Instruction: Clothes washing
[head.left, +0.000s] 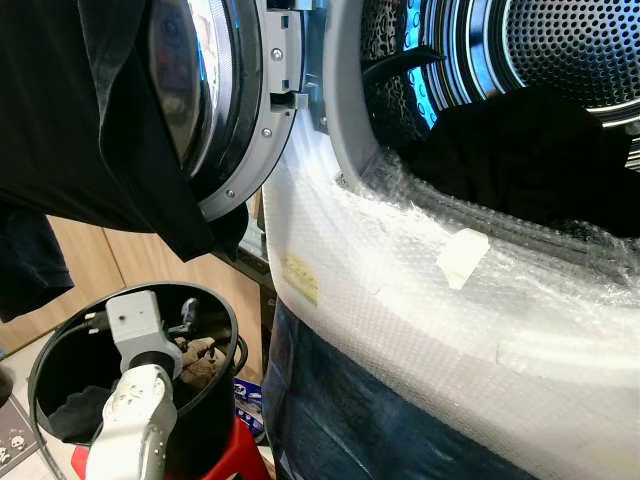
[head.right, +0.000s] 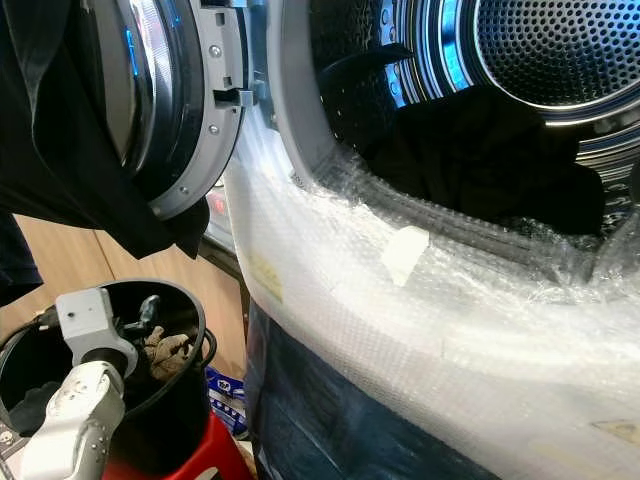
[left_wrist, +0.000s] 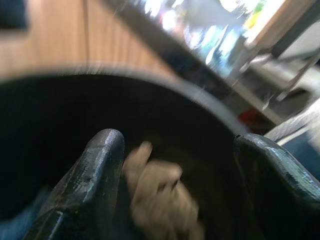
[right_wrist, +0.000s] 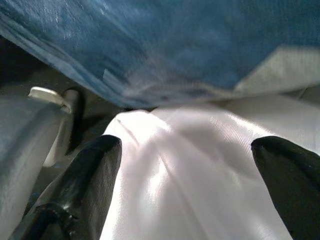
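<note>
Reaching down at the lower left, the left gripper (left_wrist: 170, 175) hangs released, fingers spread, inside the black bucket (head.left: 215, 400) above a beige cloth (left_wrist: 160, 195), while dark clothes (head.left: 540, 160) lie in the washer drum (head.left: 570, 50) at upper right, and the right gripper (right_wrist: 185, 190) is spread wide over white fabric (right_wrist: 190, 165).

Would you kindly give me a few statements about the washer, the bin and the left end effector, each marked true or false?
1. The washer door is open. True.
2. The drum holds no laundry. False: a dark garment lies in it.
3. The left end effector is open inside the black bin. True.
4. The bin holds only dark fabric. False: a tan piece of cloth lies there too.
5. Bubble wrap covers the washer's front below the opening. True.
</note>
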